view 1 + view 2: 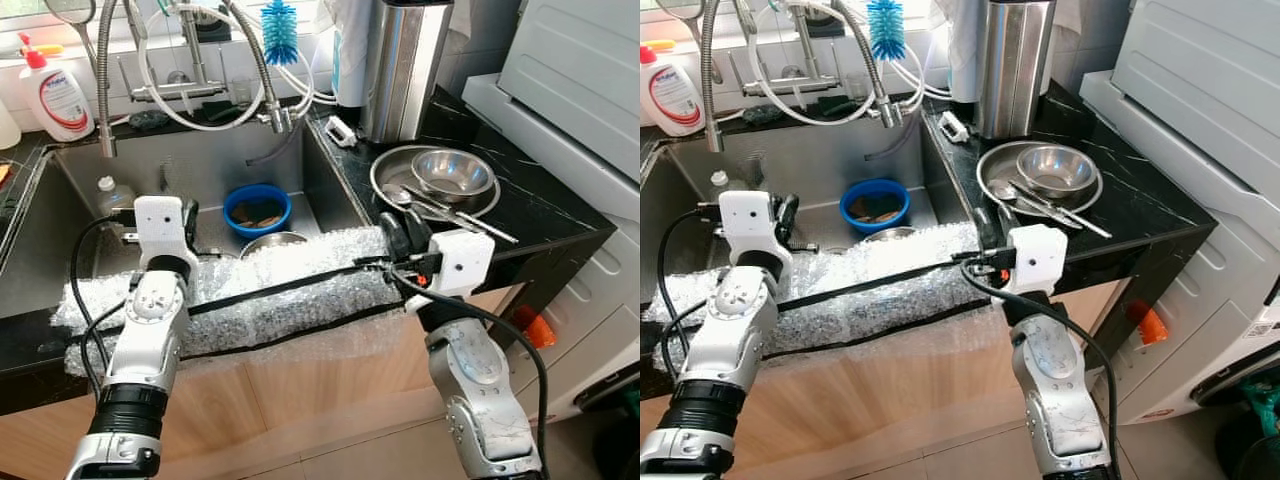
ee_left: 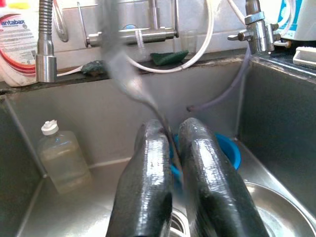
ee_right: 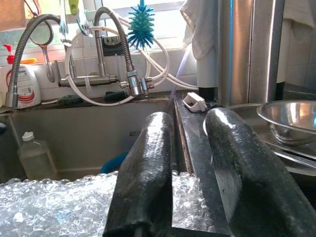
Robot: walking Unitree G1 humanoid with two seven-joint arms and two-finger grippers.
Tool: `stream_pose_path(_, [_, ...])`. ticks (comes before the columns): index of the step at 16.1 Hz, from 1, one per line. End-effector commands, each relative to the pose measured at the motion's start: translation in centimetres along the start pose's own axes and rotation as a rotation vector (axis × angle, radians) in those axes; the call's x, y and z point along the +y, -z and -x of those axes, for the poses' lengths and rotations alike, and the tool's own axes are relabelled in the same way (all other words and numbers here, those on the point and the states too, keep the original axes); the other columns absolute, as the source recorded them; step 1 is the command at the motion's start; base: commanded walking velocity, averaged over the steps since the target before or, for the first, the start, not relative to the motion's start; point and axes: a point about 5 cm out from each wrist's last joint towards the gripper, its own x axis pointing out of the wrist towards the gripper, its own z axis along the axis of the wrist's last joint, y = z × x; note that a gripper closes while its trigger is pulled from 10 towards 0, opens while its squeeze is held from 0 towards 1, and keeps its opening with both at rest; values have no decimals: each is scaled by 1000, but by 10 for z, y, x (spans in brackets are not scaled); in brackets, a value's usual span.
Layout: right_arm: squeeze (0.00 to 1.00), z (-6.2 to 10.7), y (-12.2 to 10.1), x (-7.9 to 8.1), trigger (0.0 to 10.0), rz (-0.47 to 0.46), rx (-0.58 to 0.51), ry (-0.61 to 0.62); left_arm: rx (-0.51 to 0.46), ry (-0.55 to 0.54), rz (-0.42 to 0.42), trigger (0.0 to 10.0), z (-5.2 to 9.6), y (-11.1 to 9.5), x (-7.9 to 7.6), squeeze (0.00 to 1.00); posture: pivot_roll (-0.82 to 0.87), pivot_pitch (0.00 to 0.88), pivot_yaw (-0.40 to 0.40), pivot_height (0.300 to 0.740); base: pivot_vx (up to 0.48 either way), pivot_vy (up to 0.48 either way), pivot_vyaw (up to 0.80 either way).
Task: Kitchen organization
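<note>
Steel spoon gripped in our left gripper over sink; right gripper open, idle. Next: carry it to table's utensils.

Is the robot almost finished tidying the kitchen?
Not yet. A steel bowl and utensils already sit on the round metal tray. The left gripper pinches a thin, blurred metal utensil over the sink. The blue bowl and clear plastic bottle remain inside.

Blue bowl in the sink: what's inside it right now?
The blue bowl holds brownish liquid with some pale scraps. What lies beneath that liquid cannot be seen. A steel bowl sits just in front, partly hidden by the bubble wrap.
</note>
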Motion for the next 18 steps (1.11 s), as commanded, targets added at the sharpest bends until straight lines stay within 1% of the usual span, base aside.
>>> stream_pose_path(1, [0,2,4,-2,10000,0,21,13,30,5,-3,10000,2,5,-2,824,-97,0,34,740,0,0,0])
stream_pose_path(7, [0,0,5,-1,10000,-4,26,12,15,-2,3,10000,0,2,-4,827,-93,0,33,740,0,0,0])
stream_pose_path(8, [0,0,5,-1,10000,-2,26,15,-11,-14,0,10000,0,-2,-3,788,-94,0,33,740,0,0,0])
stream_pose_path(9, [0,0,4,-2,10000,-2,22,20,-58,-33,1,10000,-1,-10,-1,749,-97,0,34,740,0,0,0])
stream_pose_path(10, [0,1,4,-3,10000,2,20,25,-105,-51,8,10000,-1,-17,1,0,-98,0,35,740,0,0,0])
stream_pose_path(11, [0,1,4,-4,10000,9,20,30,-173,-69,27,10000,0,-29,4,0,-100,0,33,740,0,0,0])
stream_pose_path(12, [0,3,2,-7,10000,15,14,48,-280,-85,14,10000,1,-51,10,0,-100,0,33,740,0,0,0])
stream_pose_path(13, [0,4,1,-9,10000,17,13,59,-317,-75,-18,10000,3,-60,13,0,-101,0,32,740,0,0,0])
stream_pose_path(15, [0,6,1,-11,10000,24,19,69,-315,-41,-75,10000,8,-61,14,0,-103,0,34,740,0,0,0])
stream_pose_path(16, [0,10,1,-15,10000,22,26,92,-300,-12,-118,10000,16,-56,16,0,-103,0,33,740,0,0,0])
stream_pose_path(18, [0,15,2,-22,10000,10,38,141,-265,5,-154,10000,26,-45,19,0,-106,0,30,740,0,0,0])
